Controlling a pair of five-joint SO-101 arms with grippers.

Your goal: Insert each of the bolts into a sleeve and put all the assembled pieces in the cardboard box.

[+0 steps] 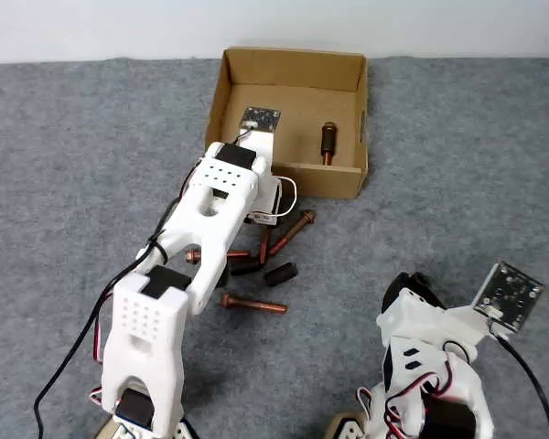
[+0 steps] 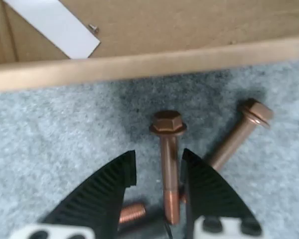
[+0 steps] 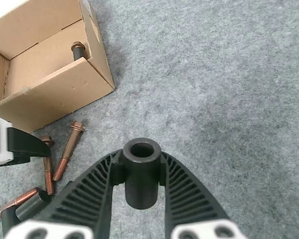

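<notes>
Bolts (image 1: pixel 253 305): four outside the cardboard box (image 1: pixel 329 179), one inside.

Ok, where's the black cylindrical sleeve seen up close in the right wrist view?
The black cylindrical sleeve is clamped in the right gripper, over grey carpet on the table's right side, away from the brown cardboard box and the loose copper bolts.

In the high view the left arm (image 1: pixel 221 197) partly covers the bolts (image 1: pixel 293 229) on the surface (image 1: pixel 457 201). In the right wrist view the cardboard box (image 3: pixel 55 92) runs off the edge; its wall hides the shank of the boxed bolt (image 3: pixel 78 49).
</notes>
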